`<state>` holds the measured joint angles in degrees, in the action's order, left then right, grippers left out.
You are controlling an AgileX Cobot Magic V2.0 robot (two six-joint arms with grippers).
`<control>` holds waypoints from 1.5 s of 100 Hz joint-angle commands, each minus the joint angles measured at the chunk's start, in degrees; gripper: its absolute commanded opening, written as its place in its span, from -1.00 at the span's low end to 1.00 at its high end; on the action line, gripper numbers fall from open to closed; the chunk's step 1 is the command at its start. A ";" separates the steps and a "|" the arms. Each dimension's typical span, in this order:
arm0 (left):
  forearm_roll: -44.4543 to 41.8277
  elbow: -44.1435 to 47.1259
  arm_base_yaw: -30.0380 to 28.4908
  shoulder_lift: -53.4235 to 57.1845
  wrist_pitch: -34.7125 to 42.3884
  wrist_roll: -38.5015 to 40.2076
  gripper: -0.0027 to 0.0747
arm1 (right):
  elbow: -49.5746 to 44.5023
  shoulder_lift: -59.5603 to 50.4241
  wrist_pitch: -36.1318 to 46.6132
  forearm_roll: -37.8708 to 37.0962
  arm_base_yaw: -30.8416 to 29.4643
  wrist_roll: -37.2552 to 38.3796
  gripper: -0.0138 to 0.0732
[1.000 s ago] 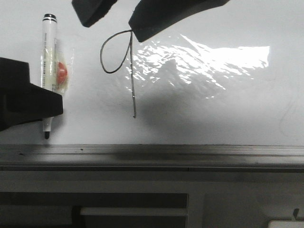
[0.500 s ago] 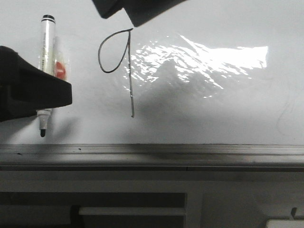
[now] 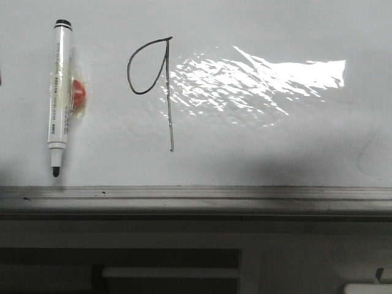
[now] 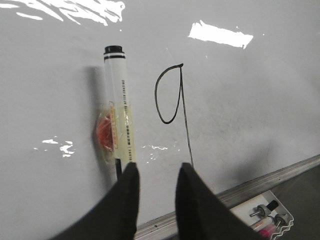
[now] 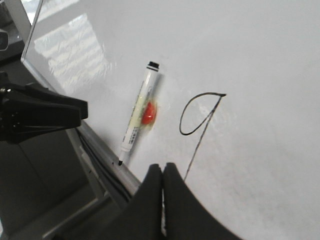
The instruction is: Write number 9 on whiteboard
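Glossy white-grey surface fills the front view: the whiteboard (image 3: 275, 135), lit by a bright glare patch right of centre and bordered along its lower edge by a grey metal tray rail (image 3: 196, 199). The number 9 (image 3: 150, 86) is drawn in thin black line left of the glare, an oval loop with a long straight tail running down toward the rail without reaching it. A white marker (image 3: 59, 98) is seen lying on the board to the left of the figure, well apart from it, its black cap end away from the rail and its dark tip pointing toward it; a red blob under clear tape (image 3: 78, 94) is stuck against its barrel.

No arm is seen in the front view. In the left wrist view the left gripper (image 4: 154, 190) is shown with its black fingers parted and nothing between them, close to the marker's tip. In the right wrist view the right gripper (image 5: 162, 182) is shown with fingers pressed together, nothing held.
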<state>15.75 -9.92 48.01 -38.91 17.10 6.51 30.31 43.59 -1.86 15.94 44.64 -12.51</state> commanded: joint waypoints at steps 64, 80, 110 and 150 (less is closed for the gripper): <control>-2.61 3.41 -0.07 5.82 3.26 -0.39 -0.98 | -21.26 -21.95 13.26 -1.61 -0.04 -0.58 -0.84; -2.61 3.41 -0.07 5.82 3.26 -0.39 -0.98 | -21.26 -21.95 13.21 -1.61 -0.04 -0.58 -0.84; -2.61 3.41 -0.07 5.82 3.26 -0.39 -0.98 | -21.35 -21.95 12.85 -1.61 -0.04 -0.58 -0.84; -2.61 3.41 -0.07 5.82 3.26 -0.39 -0.98 | -21.35 -21.95 12.85 -1.61 -0.04 -0.58 -0.84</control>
<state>13.45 -5.02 48.01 -33.02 15.96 5.96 7.58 21.42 7.08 15.30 44.64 -12.75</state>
